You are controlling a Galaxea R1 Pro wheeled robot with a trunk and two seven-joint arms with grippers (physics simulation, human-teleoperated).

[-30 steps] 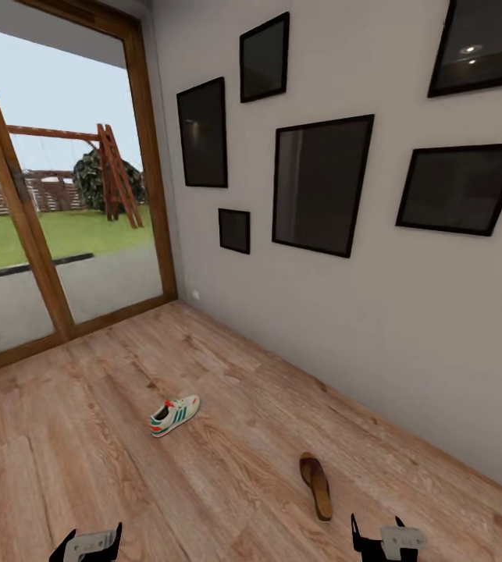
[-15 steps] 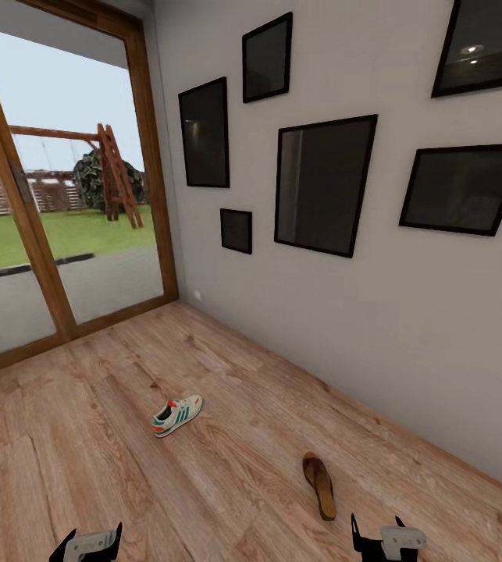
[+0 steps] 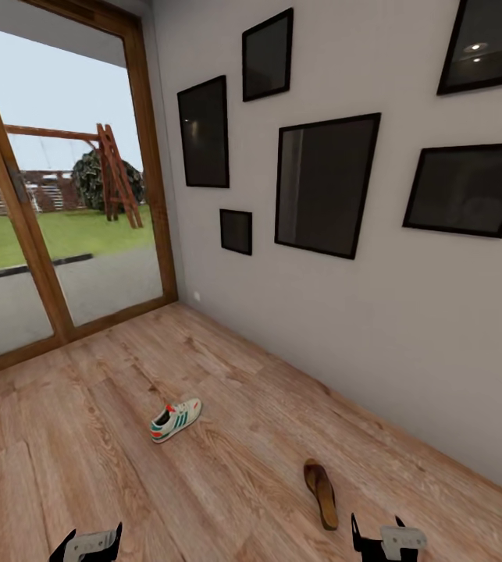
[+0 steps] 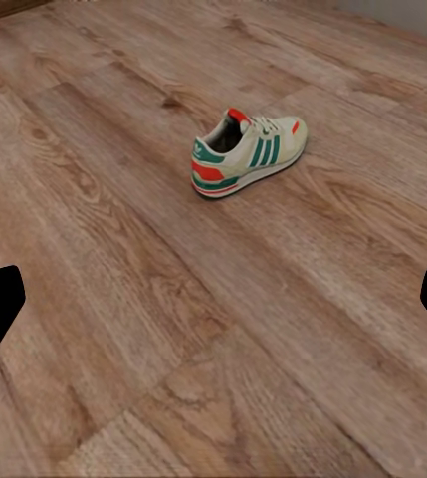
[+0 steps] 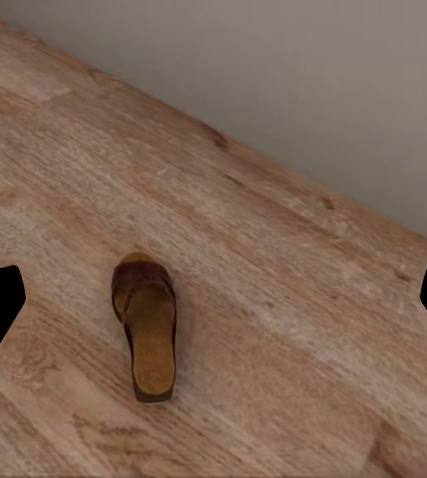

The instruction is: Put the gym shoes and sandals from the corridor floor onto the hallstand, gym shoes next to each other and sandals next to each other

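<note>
Holding both grippers empty, jaws spread, above the corridor floor (image 3: 87, 437).

My left gripper (image 3: 88, 543) and right gripper (image 3: 383, 538) stand open, touching nothing. One gym shoe (image 3: 176, 419) lies ahead of my left side, one sandal (image 3: 322, 493) near my right, toward the wall (image 3: 407, 312); both rest on the planks, well apart. Judged: no pick-up started, all placing remains. Second shoe, second sandal and hallstand not sighted; grippers cut off at the frame edge.

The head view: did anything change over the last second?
Only the camera shifted a little, so the gym shoe and sandal slid slightly in the picture. Both lie apart on the corridor floor as before, untouched; the left tool and right tool took hold of nothing.
</note>
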